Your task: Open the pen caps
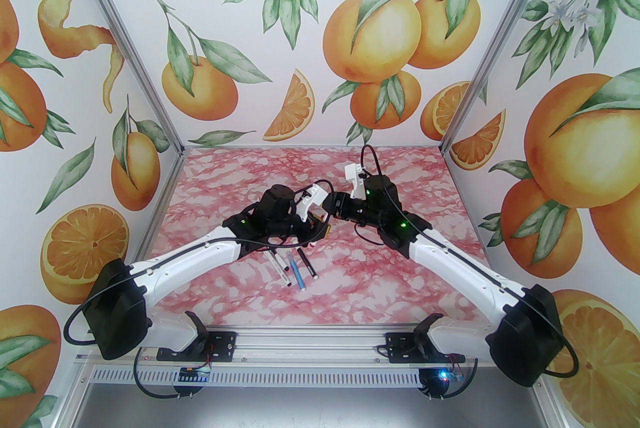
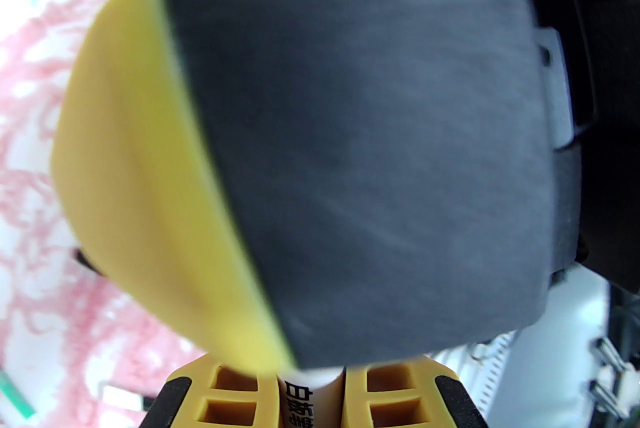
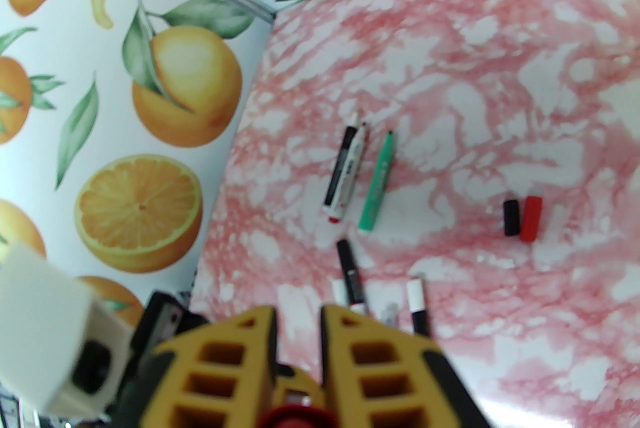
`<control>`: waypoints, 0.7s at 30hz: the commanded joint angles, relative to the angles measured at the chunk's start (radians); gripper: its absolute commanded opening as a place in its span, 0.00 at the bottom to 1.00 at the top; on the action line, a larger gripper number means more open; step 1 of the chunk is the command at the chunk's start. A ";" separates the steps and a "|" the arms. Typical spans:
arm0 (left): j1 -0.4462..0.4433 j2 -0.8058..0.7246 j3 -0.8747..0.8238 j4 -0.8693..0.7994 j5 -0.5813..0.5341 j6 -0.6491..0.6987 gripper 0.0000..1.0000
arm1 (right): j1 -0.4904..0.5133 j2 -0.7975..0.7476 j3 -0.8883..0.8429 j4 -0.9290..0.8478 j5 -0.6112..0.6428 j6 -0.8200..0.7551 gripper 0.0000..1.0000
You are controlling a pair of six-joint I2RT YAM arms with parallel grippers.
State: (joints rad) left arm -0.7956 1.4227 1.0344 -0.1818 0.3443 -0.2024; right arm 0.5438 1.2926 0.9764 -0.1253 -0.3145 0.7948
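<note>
barrel: white printed pen barrel (image 2: 306, 403) is being clamped by left gripper (image 2: 314, 381), fingers narrow, above middle of table (image 1: 240, 166).
cap: red pen cap (image 3: 295, 416) is being pinched deep between right gripper (image 3: 298, 326) fingers, also narrow.
pull: cap is best being drawn straight along barrel axis, with barrel being braced; off-axis bending risks slip.
hidden: cap-barrel joint is being blocked by a blurred finger at left wrist lens; seating cannot be told.
spares: loose pens (image 1: 292, 266) near centre; black cap (image 3: 510, 217) and loose red cap (image 3: 531, 217) already off, side by side.
</note>
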 commanded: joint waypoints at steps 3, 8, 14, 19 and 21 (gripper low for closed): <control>-0.021 -0.026 0.003 -0.178 -0.026 0.047 0.00 | -0.067 0.044 0.076 -0.009 0.340 0.023 0.10; -0.014 0.004 0.038 -0.177 0.010 0.053 0.00 | -0.081 0.062 0.076 0.052 0.299 0.019 0.10; 0.105 0.056 0.138 -0.164 0.150 0.015 0.00 | -0.105 0.156 0.144 0.119 0.072 -0.094 0.11; 0.125 0.064 0.204 -0.215 0.120 0.046 0.00 | -0.102 0.184 0.184 0.004 0.119 -0.143 0.11; 0.126 0.059 0.189 -0.198 0.099 0.051 0.00 | -0.096 0.175 0.170 -0.022 0.153 -0.171 0.11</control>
State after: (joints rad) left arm -0.6724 1.4841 1.2030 -0.3683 0.4454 -0.1745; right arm 0.4404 1.4731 1.1244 -0.0868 -0.1841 0.6872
